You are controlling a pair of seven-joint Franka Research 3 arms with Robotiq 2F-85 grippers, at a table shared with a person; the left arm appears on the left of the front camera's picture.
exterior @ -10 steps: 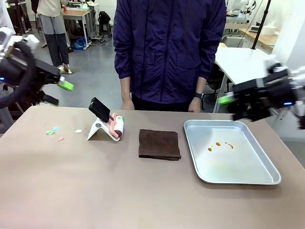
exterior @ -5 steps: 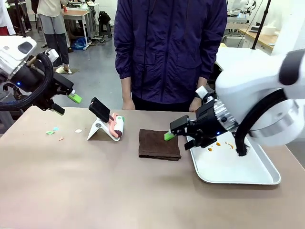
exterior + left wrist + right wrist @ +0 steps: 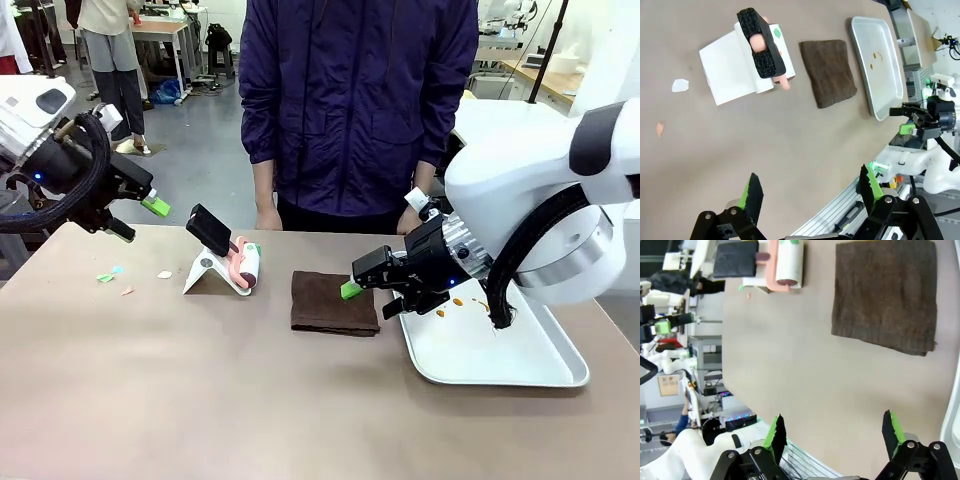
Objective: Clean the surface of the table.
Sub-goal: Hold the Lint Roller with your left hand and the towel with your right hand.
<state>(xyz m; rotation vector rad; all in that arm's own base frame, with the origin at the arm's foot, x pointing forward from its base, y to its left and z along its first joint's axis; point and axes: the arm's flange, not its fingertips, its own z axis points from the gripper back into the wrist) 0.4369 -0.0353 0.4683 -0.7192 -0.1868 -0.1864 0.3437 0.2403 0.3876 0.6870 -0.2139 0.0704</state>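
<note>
No lettering can be read; a small tan sheet (image 3: 666, 385) may carry print, too blurred.

A folded dark brown cloth (image 3: 334, 302) lies flat between a white folded stand (image 3: 205, 273) and a silver metal tray (image 3: 500, 378). The stand carries a pink-handled roller (image 3: 247, 268) with a white roll. A black oblong piece (image 3: 209, 230) is raised above it. The tray holds small orange smears (image 3: 874, 57). Small scraps lie scattered left of the stand: green (image 3: 105, 277), white (image 3: 164, 274) and orange (image 3: 127, 291). A person in a dark blue jacket (image 3: 355, 100) stands behind.
</note>
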